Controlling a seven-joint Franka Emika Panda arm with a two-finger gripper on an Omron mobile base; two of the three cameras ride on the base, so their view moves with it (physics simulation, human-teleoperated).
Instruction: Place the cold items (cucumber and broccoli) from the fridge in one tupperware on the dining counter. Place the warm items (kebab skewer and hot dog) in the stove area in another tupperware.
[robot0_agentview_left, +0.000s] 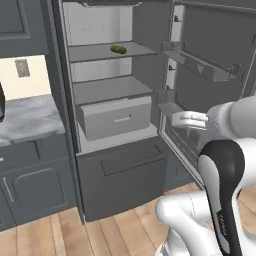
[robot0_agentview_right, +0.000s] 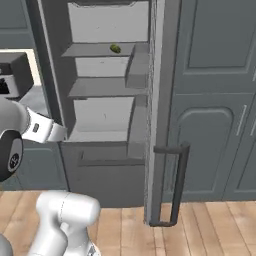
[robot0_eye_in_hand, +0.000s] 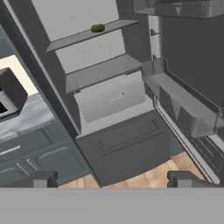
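The hand (robot0_eye_in_hand: 109, 179) is open and holds nothing, well below the cucumber (robot0_agentview_left: 118, 49) that lies on the upper shelf (robot0_agentview_left: 107, 52) of the open fridge; on the reach upward, the arm may strike the door bins (robot0_agentview_left: 202, 67) or roll the cucumber backward.

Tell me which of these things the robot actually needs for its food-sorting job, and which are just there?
Needed for the job:
- cucumber on the upper fridge shelf
- end effector, open and holding nothing

Just there:
- fridge drawer
- door bins
- counter left of the fridge
- door handle
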